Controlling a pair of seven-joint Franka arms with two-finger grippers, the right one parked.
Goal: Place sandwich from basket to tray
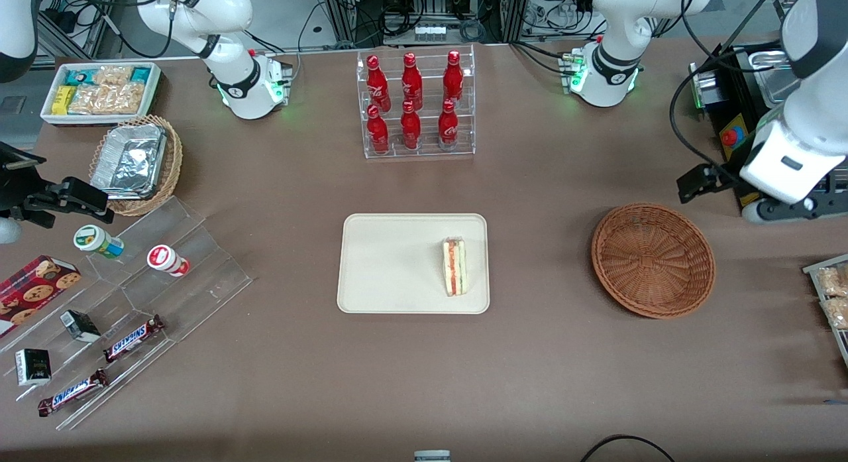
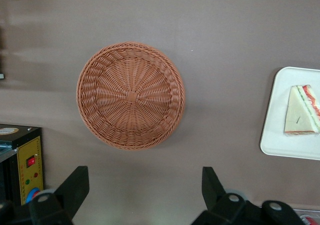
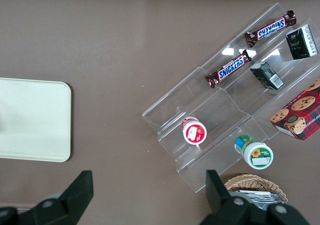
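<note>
Front view. The sandwich lies on the tray, near the tray's short edge that faces the basket, with its striped cut edge turned upward. The basket sits on the brown table, well apart from the tray, toward the working arm's end, and holds nothing. The gripper of the left arm hangs above the table just beside the basket's rim, farther from the camera than the basket's centre. A clear rack of red bottles stands farther from the camera than the tray. Toward the parked arm's end lie a tan wicker basket with foil containers, a white bin of snack packets and a stepped clear stand bearing chocolate bars and small pots.

Left wrist view. The gripper is spread wide, its two dark fingers well apart with nothing between them. The basket shows its bare woven floor. The sandwich rests on the tray, its pale triangular face to the side and its red and green layers along the top. A black box with a yellow panel stands near the basket.

Right wrist view. One corner of the tray appears bare, with the stepped clear stand near it.
</note>
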